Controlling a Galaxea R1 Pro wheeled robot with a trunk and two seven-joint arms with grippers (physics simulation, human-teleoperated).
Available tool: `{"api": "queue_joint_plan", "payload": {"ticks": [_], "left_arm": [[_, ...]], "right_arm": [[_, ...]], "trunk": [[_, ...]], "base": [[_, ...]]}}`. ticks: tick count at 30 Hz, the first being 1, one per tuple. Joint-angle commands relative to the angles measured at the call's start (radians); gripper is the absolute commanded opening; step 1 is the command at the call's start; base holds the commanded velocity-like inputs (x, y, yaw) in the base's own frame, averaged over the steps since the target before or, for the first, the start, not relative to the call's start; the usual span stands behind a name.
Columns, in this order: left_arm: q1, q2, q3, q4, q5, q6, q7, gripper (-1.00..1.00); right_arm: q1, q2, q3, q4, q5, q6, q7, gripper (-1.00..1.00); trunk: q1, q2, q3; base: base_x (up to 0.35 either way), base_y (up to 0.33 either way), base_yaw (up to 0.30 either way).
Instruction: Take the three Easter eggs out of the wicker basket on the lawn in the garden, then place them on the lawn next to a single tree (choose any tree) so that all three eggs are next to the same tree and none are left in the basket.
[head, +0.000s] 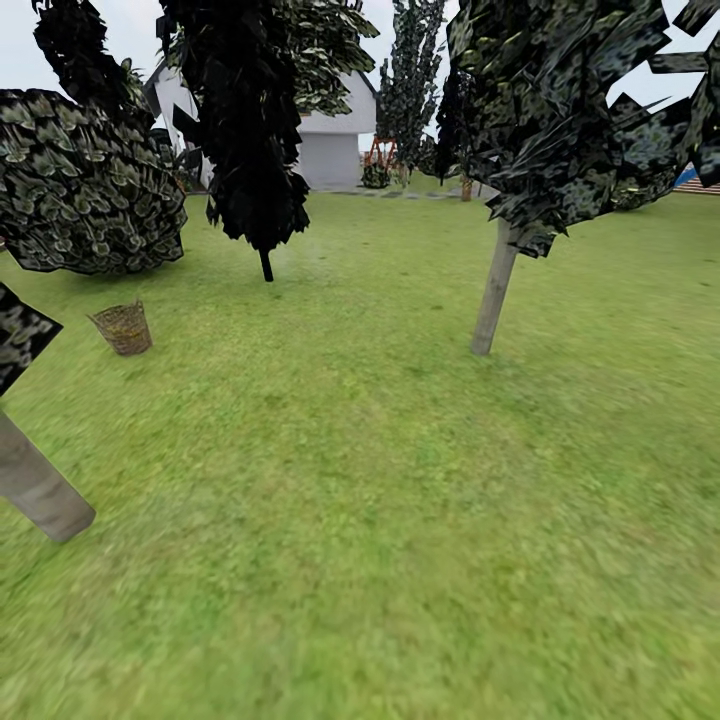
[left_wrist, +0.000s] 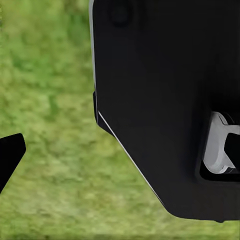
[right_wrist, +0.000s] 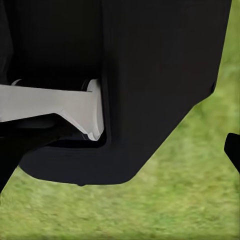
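The wicker basket (head: 122, 328) stands on the lawn (head: 380, 520) at the far left, some way ahead of me. The Easter eggs are hidden; the basket is too far off to see inside. A tree (head: 494, 298) with a pale straight trunk rises ahead to the right. Another pale trunk (head: 40, 490) leans in close at the lower left. In the left wrist view my left gripper (left_wrist: 120, 160) shows one dark fingertip (left_wrist: 10, 155) at the picture's edge, over grass. My right gripper (right_wrist: 120, 155) likewise shows a fingertip (right_wrist: 233, 150) at the edge. Nothing lies between the fingers.
A dark-trunked tree (head: 265, 262) and a round bush (head: 85, 185) stand behind the basket. A white house (head: 330, 140) and more trees lie at the far end of the garden. The robot's black body (left_wrist: 165, 100) hangs close to both wrist cameras.
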Motion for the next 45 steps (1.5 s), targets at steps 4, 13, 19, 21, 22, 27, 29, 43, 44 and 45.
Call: {"api": "queue_joint_plan", "payload": {"ticks": [4, 13, 19, 21, 22, 27, 29, 43, 44, 45], "left_arm": [[-0.001, 0.0, 0.0, 0.001, 0.0, -0.004, 0.0, 1.0], [-0.001, 0.0, 0.0, 0.001, 0.0, -0.004, 0.0, 1.0], [-0.001, 0.0, 0.0, 0.001, 0.001, -0.004, 0.0, 1.0], [-0.001, 0.0, 0.0, 0.001, 0.001, -0.004, 0.0, 1.0], [-0.001, 0.0, 0.0, 0.001, 0.001, -0.004, 0.0, 1.0], [-0.001, 0.0, 0.0, 0.001, 0.001, -0.004, 0.0, 1.0], [-0.001, 0.0, 0.0, 0.001, 0.001, -0.004, 0.0, 1.0], [-0.001, 0.0, 0.0, 0.001, 0.001, -0.004, 0.0, 1.0], [-0.001, 0.0, 0.0, 0.001, 0.001, -0.004, 0.0, 1.0], [-0.001, 0.0, 0.0, 0.001, 0.001, -0.004, 0.0, 1.0]], "right_arm": [[0.0, -0.001, -0.002, -0.001, 0.0, -0.003, 0.0, 1.0], [0.0, -0.001, -0.003, -0.001, -0.001, -0.004, 0.0, 1.0], [0.0, 0.001, -0.001, 0.001, 0.0, -0.066, 0.0, 1.0], [0.0, 0.001, -0.001, 0.01, 0.0, -0.089, 0.0, 1.0], [0.0, 0.001, -0.001, 0.013, 0.0, -0.094, 0.0, 1.0], [0.0, 0.001, -0.001, 0.022, 0.0, -0.11, 0.0, 1.0], [0.0, 0.001, 0.0, 0.023, 0.0, -0.112, 0.0, 1.0], [0.0, 0.0, 0.001, 0.025, 0.0, -0.114, 0.0, 1.0], [0.0, 0.0, 0.001, 0.025, 0.0, -0.114, 0.0, 1.0], [0.0, 0.0, 0.001, 0.025, 0.0, -0.114, 0.0, 1.0]], "trunk": [[0.0, -0.002, -0.002], [0.0, -0.002, -0.002], [0.0, -0.002, 0.002], [0.0, -0.002, 0.004], [0.0, -0.002, 0.006], [0.0, -0.002, 0.013], [0.0, -0.002, 0.015], [0.0, -0.002, 0.022], [0.0, -0.002, 0.022], [0.0, -0.002, 0.022]], "base": [[0.0, 0.0, 0.0], [0.0, 0.0, 0.0], [0.0, 0.0, 0.038], [0.0, 0.0, 0.112], [0.0, 0.0, 0.127], [0.0, 0.0, 0.152], [0.0, 0.0, 0.168], [0.0, 0.0, 0.053], [0.0, 0.0, 0.007], [0.0, 0.0, 0.017]]}}
